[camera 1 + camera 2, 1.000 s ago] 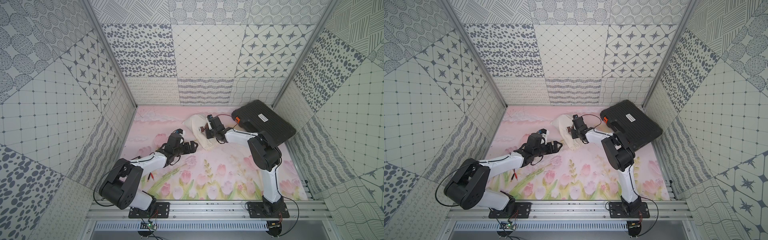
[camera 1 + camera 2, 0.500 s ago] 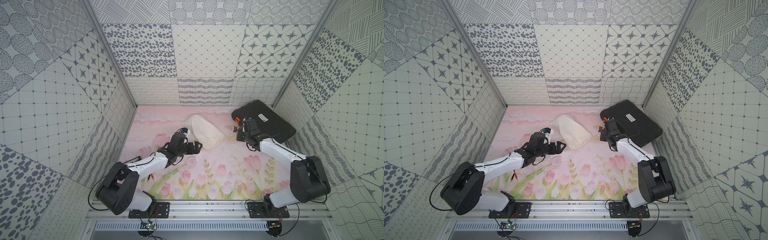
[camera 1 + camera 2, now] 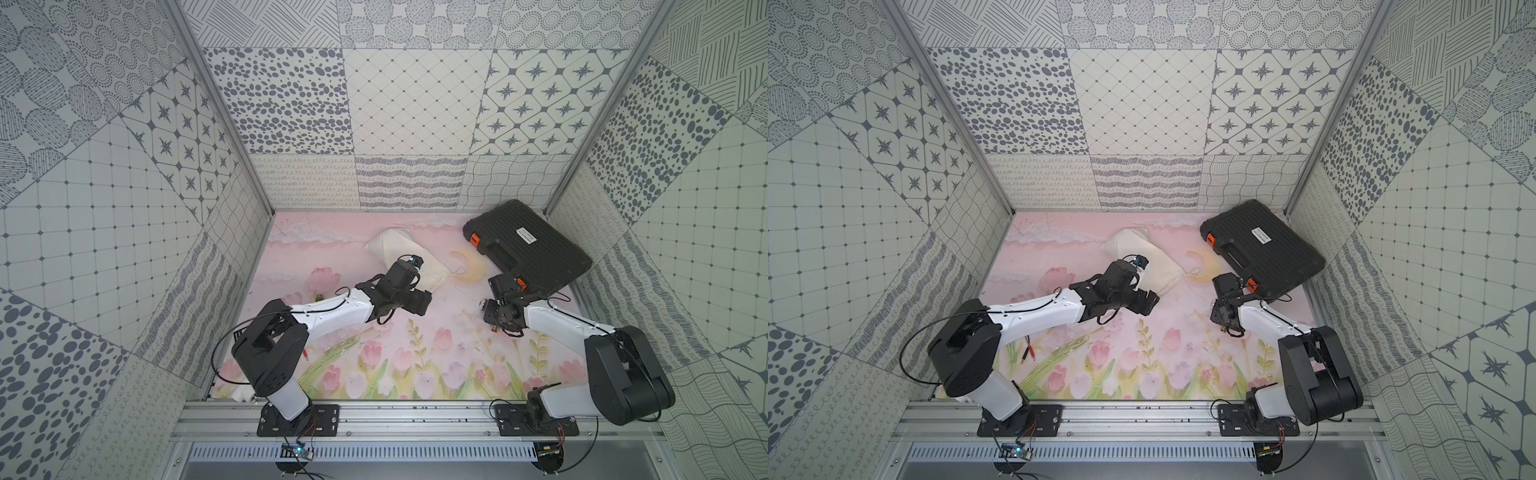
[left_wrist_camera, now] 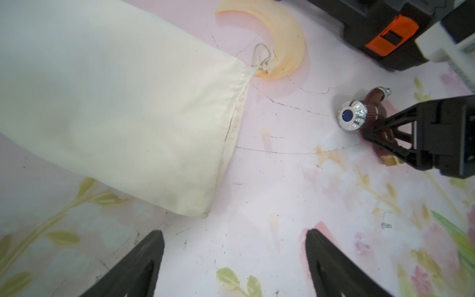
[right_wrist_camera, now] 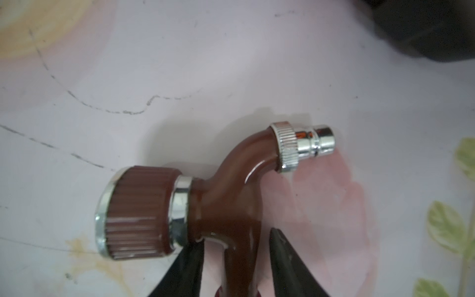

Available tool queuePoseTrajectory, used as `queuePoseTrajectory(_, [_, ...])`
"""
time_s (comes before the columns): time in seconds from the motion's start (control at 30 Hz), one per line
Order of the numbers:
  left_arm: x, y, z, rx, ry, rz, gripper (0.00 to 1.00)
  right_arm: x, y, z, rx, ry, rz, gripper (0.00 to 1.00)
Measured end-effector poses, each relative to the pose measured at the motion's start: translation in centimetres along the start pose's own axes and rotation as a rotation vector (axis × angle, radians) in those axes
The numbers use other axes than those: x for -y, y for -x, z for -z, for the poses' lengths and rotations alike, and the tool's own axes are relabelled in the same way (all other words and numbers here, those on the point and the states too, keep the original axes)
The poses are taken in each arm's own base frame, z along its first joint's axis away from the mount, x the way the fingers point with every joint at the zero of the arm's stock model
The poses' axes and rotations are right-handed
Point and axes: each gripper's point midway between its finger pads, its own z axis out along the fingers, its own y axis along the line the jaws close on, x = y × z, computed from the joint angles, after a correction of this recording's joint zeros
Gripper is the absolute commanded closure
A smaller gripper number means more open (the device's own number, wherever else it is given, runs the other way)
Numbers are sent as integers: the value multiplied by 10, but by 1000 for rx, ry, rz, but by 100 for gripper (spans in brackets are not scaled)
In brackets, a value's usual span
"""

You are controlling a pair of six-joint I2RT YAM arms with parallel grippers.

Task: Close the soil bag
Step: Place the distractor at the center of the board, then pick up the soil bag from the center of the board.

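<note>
**Short cord, crowded corner: where closing the bag could slip**

The black hard case (image 3: 528,249) sits close beyond the right gripper (image 5: 234,237). A wide swing of that arm toward the bag's neck could clip it.

The soil bag (image 4: 115,102) lies flat on the mat (image 4: 270,180), just ahead of the left gripper (image 4: 234,232). That gripper hangs above the mat with its jaws spread wide and nothing between them. The bag's mouth looks flat and ungathered, so closing is not yet done. With the soft cloth free on the mat, a one-sided pull would likely drag the whole bag instead of cinching it.

The brown water tap (image 5: 226,195) lies on the mat with its stem between the right gripper's jaws. They stand apart, and a little gap shows on each side. If the arm lifts at a slant, a jaw could catch the stem and roll the tap toward the bag.

The cord loop (image 4: 261,55) is small and lies at the neck's far corner from the left gripper. A pinch there could easily miss it or take cloth as well.
</note>
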Motion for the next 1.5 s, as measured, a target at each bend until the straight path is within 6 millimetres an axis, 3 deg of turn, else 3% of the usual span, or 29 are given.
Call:
queuePoseTrajectory(0.17, [0,-4,-34,-89,63,-126,20,-6,16,20,78,54,-11,36])
queuePoseTrajectory(0.4, [-22,-20,-72,-220,143,-235,33,-20,37,50,201,145,26,21])
queuePoseTrajectory(0.67, [-33,-32,-76,-271,176,-261,56,-49,39,48,212,226,122,14])
queuePoseTrajectory(0.8, [-39,-37,-74,-269,202,-261,84,-78,42,39,184,285,171,12])
queuePoseTrajectory(0.9, [-43,-41,-70,-268,225,-252,100,-100,50,34,175,331,188,12])
queuePoseTrajectory(1.13, [-55,-51,-31,-295,263,-223,100,-131,60,29,172,411,229,10])
queuePoseTrajectory(1.3, [-52,-24,3,-228,259,-197,100,-137,57,37,185,455,286,10])
queuePoseTrajectory(1.5, [-53,13,33,-150,260,-170,100,-128,51,69,271,524,344,5])
